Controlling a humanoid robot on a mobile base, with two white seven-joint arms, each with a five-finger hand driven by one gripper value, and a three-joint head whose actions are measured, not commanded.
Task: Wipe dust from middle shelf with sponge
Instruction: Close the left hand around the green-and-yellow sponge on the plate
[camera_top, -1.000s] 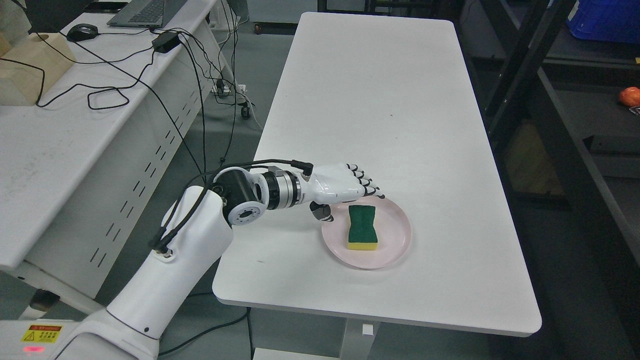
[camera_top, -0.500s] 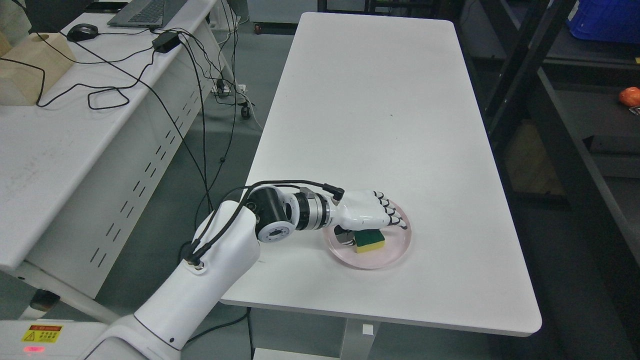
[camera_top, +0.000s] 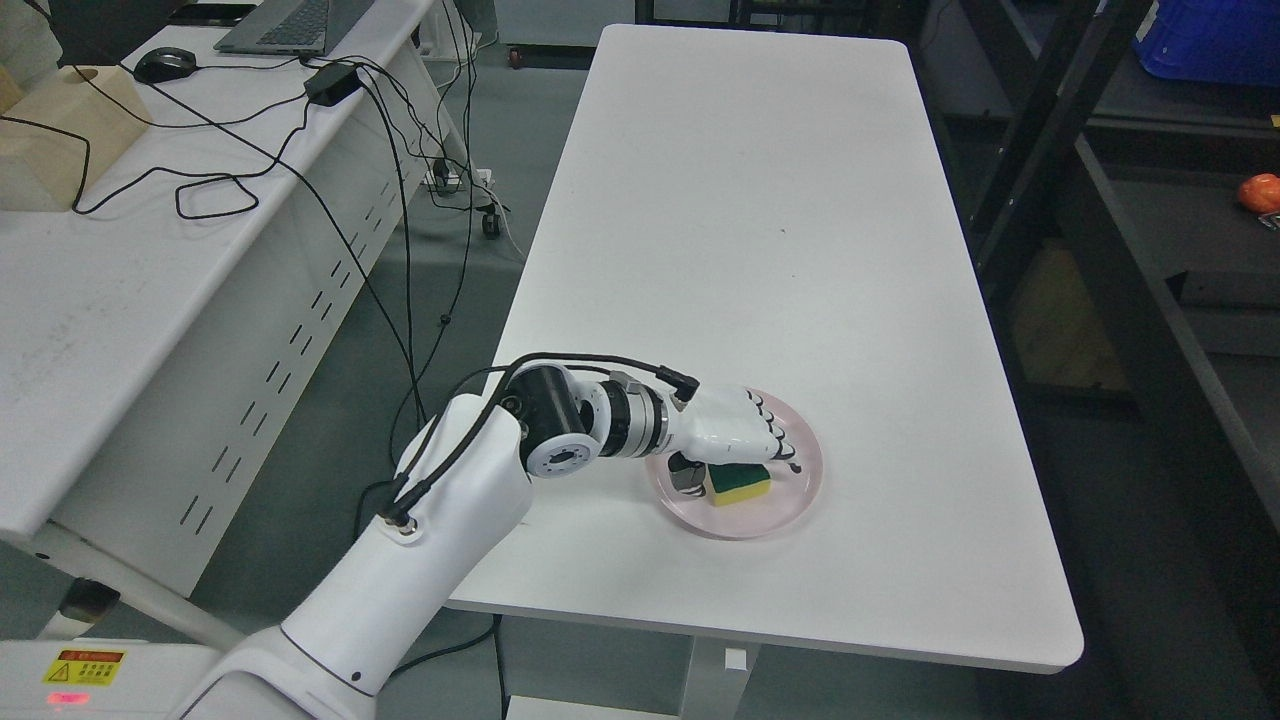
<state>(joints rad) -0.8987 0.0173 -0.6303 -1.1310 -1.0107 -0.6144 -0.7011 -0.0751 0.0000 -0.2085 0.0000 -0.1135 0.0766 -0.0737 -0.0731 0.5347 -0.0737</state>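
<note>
A green-topped yellow sponge (camera_top: 742, 487) lies in a round pink plate (camera_top: 800, 497) near the front of the white table (camera_top: 750, 200). My left hand (camera_top: 735, 466) lies on top of the sponge and covers most of it. Its fingers (camera_top: 783, 450) curl down over the sponge's far right side and the thumb (camera_top: 685, 477) presses on its left side. The sponge still rests in the plate. The right arm is out of view.
A dark metal shelf rack (camera_top: 1130, 250) stands to the right of the table, with an orange object (camera_top: 1259, 192) and a blue bin (camera_top: 1215, 40) on it. A desk (camera_top: 100, 280) with cables, a mouse and a laptop stands at the left.
My left hand came down from the plate's far left rim onto the sponge, then its fingers curled around it. The sponge has stayed in the plate.
</note>
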